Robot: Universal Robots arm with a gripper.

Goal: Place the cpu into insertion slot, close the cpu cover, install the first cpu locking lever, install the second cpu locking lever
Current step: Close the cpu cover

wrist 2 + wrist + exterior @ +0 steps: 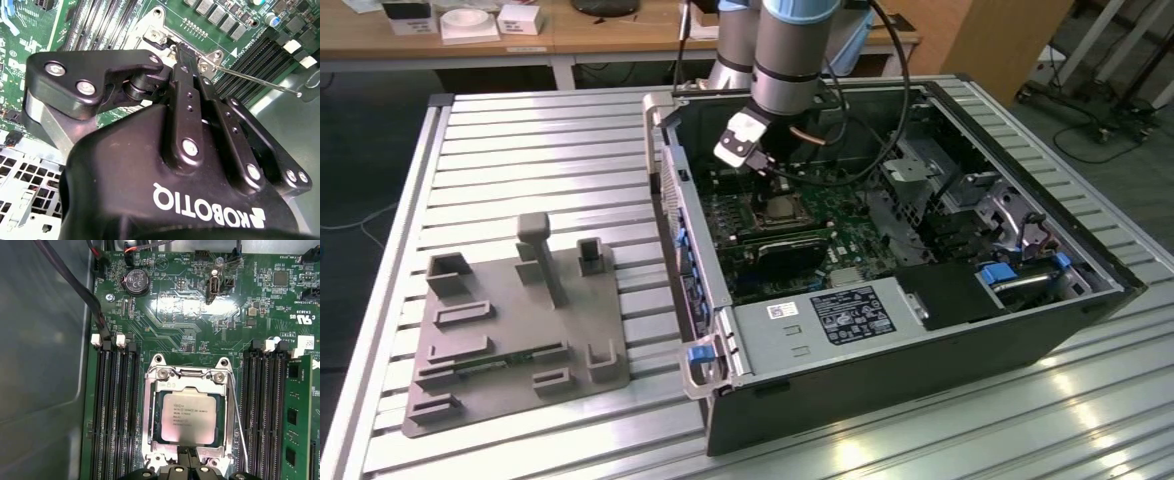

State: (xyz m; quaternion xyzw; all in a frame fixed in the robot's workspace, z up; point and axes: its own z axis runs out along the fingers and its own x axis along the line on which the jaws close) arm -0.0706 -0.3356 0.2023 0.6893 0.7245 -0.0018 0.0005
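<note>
My own black body blocks much of the socket in the second wrist view. In the first wrist view my end effector (188, 458) is cut off at the edge, so I cannot tell whether the tips touch metal. The fingers (186, 100) sit pressed together with nothing between them. Just ahead of the tips the cpu (190, 417) lies flat in its slot. The cpu cover (151, 410) is down around it, and a thin wire lever (239, 425) runs along one side. The open computer case (881, 400) lies on a ribbed metal counter (520, 150). A grey fixture tray (494, 330) sits well apart from me, with dark floor (360, 150) beyond. My arm (794, 50) slants steeply down into the case.
</note>
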